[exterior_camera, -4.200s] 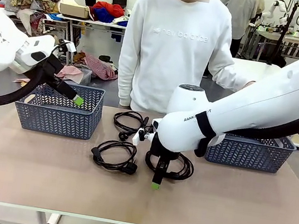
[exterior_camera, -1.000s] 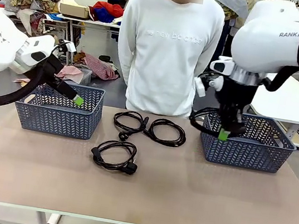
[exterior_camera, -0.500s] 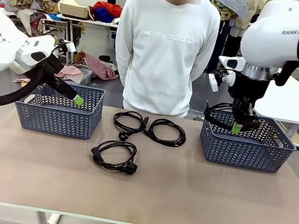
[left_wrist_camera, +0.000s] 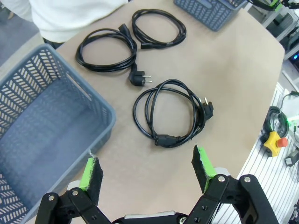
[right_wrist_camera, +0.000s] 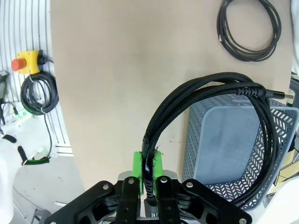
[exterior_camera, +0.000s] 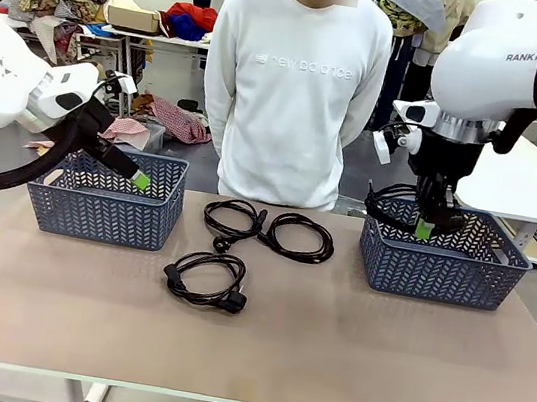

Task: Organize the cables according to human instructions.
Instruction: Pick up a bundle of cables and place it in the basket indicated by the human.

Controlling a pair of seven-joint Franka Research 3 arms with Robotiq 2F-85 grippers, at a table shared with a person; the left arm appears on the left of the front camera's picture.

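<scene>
The left gripper (exterior_camera: 140, 180) has not shifted in the last four seconds: it hangs with its fingers spread wide apart, holding nothing, over the near right part of the left basket (exterior_camera: 105, 212). In its wrist view the near cable (left_wrist_camera: 170, 114) lies on the desk (exterior_camera: 327, 351) just beyond the green pads, apart from them and right of the basket wall.

Three coiled cables rest where they were a second ago. The far-left cable (exterior_camera: 231, 218) and the far-right cable (exterior_camera: 299, 236) lie side by side in front of the person (exterior_camera: 296, 84), their loops touching or nearly so. The near cable sits closer to the robot, below the far-left one.

Four seconds ago the right gripper (exterior_camera: 425, 228) was down on the middle of the desk, at a coil there. That spot is now bare, and the gripper is raised at the far right. A second ago it hung at the left wall of the right basket (exterior_camera: 445, 273); now it is further right, over the basket's inside, hardly changed from half a second back. Its pads are clamped together on the strands of the held cable (exterior_camera: 390, 201). The coil loops out to the left of the fingers, above the basket's left rim. In the right wrist view the strands rise from between the pads and arc over the basket.
</scene>
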